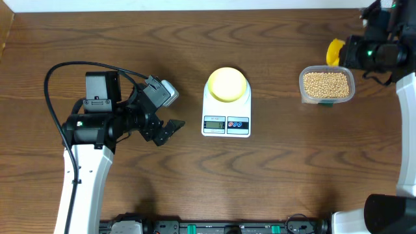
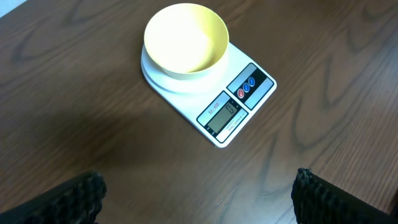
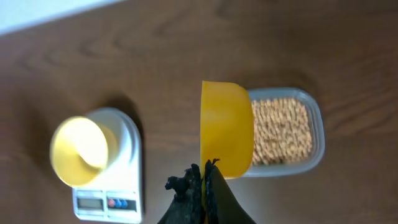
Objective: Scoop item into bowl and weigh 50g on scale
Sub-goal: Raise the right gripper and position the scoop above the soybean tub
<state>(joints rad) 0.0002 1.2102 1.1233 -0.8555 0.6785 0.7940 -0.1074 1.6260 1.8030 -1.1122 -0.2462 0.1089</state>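
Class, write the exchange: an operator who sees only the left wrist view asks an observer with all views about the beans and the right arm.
Operator: Where are the beans?
Observer: The beans lie in a clear tub, right of the scale.
Operator: What is the right gripper doing?
Observer: The right gripper is shut on a yellow scoop, close by the tub.
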